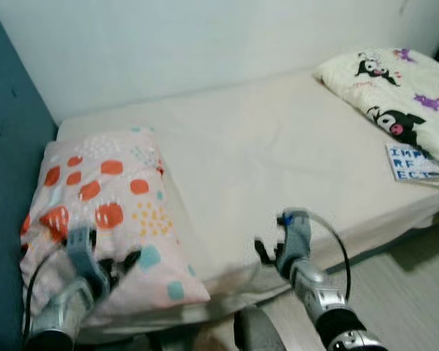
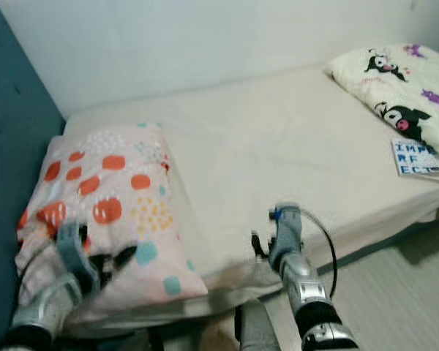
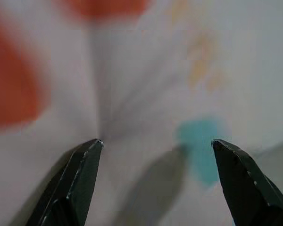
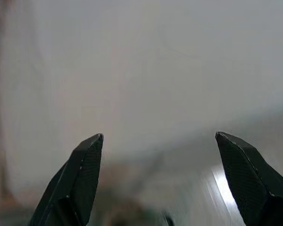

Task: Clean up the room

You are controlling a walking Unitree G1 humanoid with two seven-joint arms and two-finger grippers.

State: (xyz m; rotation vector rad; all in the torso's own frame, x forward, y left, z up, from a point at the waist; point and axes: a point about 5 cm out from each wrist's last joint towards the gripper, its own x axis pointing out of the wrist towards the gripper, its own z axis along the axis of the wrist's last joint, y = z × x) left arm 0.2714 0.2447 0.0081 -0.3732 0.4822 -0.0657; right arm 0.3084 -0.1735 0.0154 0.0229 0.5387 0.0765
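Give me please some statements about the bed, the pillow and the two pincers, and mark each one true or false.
1. The left pincer is over the spotted pillow. True.
2. The right pincer is shut on the booklet. False: its fingers are apart, empty, near the mattress edge, far from the booklet.
3. The pillow lies at the end of the bed next to the blue headboard. True.
4. The cartoon-print blanket covers the pillow. False: it lies at the opposite end of the bed.
5. The booklet is on the floor. False: it lies on the mattress beside the blanket.
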